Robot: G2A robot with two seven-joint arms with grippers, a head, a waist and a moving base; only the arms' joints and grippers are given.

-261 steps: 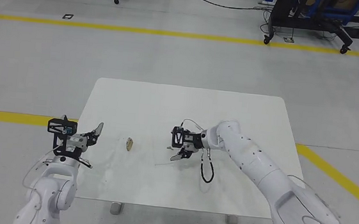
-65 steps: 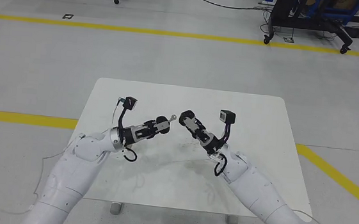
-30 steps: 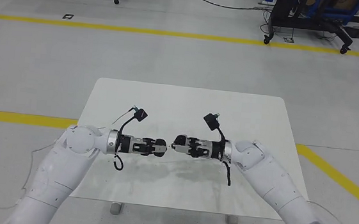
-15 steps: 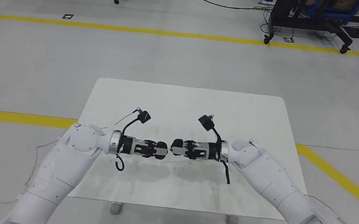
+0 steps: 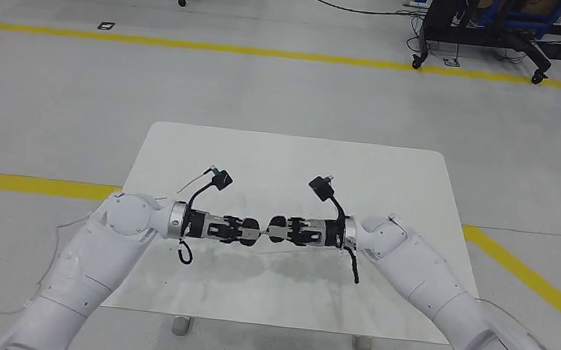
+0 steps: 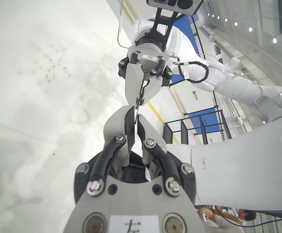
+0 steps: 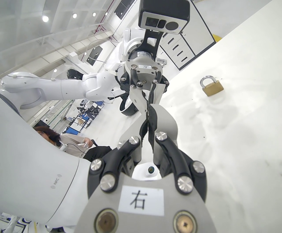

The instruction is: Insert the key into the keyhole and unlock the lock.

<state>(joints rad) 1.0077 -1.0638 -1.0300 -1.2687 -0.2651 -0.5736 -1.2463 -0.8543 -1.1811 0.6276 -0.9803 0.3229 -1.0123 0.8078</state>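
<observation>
Above the middle of the white table (image 5: 292, 161) my two grippers meet tip to tip. My right gripper (image 5: 275, 228) (image 7: 149, 115) is shut on a thin metal key (image 6: 136, 109). The key's free end sits between the pads of my left gripper (image 5: 254, 232) (image 6: 135, 116), whose fingers are closed onto it. A brass padlock (image 7: 211, 87) with a silver shackle lies flat on the table, off to the side of both grippers, with nothing holding it. In the top view the left arm covers the padlock's spot.
The tabletop (image 6: 44, 66) under the arms is scuffed with faint dark marks. Grey drawer cabinets (image 7: 182, 50) stand beyond the table's far edge. Yellow floor lines (image 5: 271, 51) run around the table.
Over the last second both arms stayed level and the small gap between their tips widened slightly, with the key between them. Much earlier, the right gripper was down at the table.
</observation>
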